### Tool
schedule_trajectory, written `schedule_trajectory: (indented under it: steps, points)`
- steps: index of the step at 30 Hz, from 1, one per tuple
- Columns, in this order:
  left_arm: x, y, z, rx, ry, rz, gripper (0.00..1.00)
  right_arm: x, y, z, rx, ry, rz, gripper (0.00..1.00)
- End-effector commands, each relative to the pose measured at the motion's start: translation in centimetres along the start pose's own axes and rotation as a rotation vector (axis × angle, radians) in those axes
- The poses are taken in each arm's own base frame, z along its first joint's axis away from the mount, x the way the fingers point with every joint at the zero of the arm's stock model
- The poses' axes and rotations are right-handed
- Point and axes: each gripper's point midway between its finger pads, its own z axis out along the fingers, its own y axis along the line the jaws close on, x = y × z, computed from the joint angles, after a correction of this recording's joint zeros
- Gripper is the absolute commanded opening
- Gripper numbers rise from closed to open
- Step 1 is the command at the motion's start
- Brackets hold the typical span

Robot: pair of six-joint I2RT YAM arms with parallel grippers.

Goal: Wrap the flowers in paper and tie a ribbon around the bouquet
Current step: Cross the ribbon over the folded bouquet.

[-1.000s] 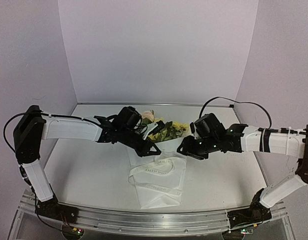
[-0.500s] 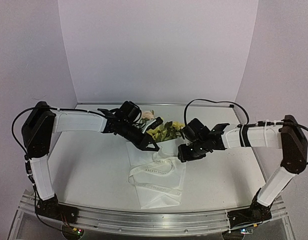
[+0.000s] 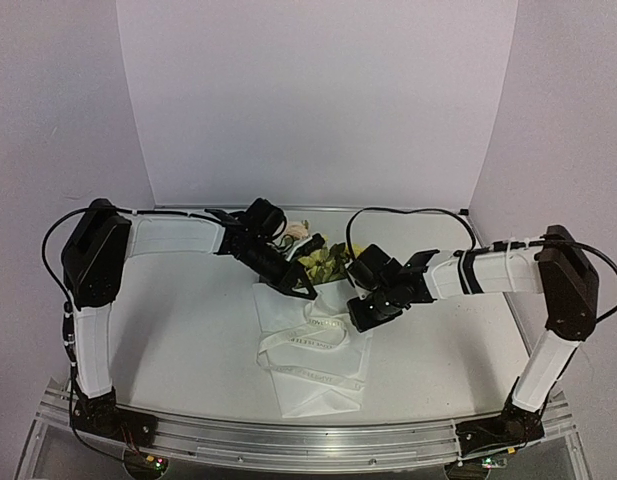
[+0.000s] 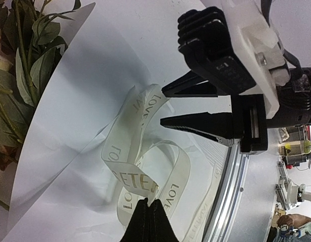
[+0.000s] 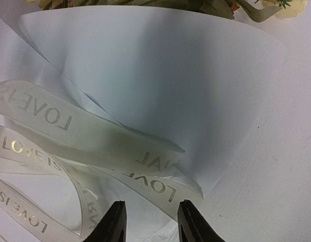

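The bouquet lies mid-table: yellow and cream flowers (image 3: 326, 262) stick out of a white paper (image 3: 318, 392) cone that points toward the near edge. The off-white ribbon (image 3: 306, 340), printed with gold letters, loops loosely over the paper. My left gripper (image 4: 149, 222) is shut on one ribbon (image 4: 140, 151) end, just above the paper (image 4: 84, 75), beside the flowers (image 4: 19, 75). My right gripper (image 5: 151, 222) is open, hovering low over another ribbon (image 5: 160, 186) strand at the paper's (image 5: 155, 75) right edge, with a stretch of ribbon lying ahead of its jaws. In the top view the left gripper (image 3: 308, 293) and right gripper (image 3: 356, 320) face each other across the cone.
An aluminium rail (image 3: 288, 440) runs along the near table edge below the cone's tip. Lilac walls (image 3: 318, 100) close off the back and both sides. Both arms reach inward over the middle of the table.
The right gripper has moved left and down to the ribbon at the paper's edge, and its jaws have narrowed. The left gripper still pinches the ribbon, hardly moved.
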Motion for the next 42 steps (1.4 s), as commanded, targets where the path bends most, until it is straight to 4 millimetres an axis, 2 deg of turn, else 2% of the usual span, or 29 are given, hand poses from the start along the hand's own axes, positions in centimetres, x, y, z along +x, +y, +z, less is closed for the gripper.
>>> schedule_trajectory:
  steps: [1,5,7,15,21,27,31,39,42]
  points:
    - [-1.7,-0.2,-0.6,0.026,-0.013,0.013,0.00,-1.5,-0.3,-0.4,0.042,-0.037,-0.021,0.28]
    - [-1.9,0.3,-0.4,0.024,0.000,0.003,0.00,-1.4,-0.6,-0.6,0.058,-0.045,-0.021,0.04]
    - [-2.0,0.5,-0.3,0.023,0.006,0.002,0.00,-1.6,-1.0,-1.0,0.076,-0.064,-0.014,0.00]
    - [-2.4,1.1,0.6,0.036,0.042,-0.015,0.00,-2.6,-2.5,-3.2,0.143,-0.216,0.052,0.00]
    - [-2.5,1.9,1.1,0.013,0.058,-0.021,0.00,-3.3,-1.9,-4.4,0.100,-0.297,0.081,0.00]
    - [-2.5,1.9,1.4,0.025,0.072,-0.017,0.00,-3.8,-0.7,-4.2,0.045,-0.308,0.082,0.00]
    - [-2.5,0.8,1.4,0.085,0.074,-0.015,0.00,-4.2,0.0,-3.8,0.018,-0.303,0.084,0.00]
    - [-1.7,0.6,1.8,0.117,0.102,-0.003,0.00,-4.9,-1.0,-2.7,0.117,-0.299,0.126,0.00]
    - [-1.2,0.9,1.9,0.096,0.134,-0.003,0.00,-4.6,-2.3,-2.8,0.184,-0.297,0.150,0.00]
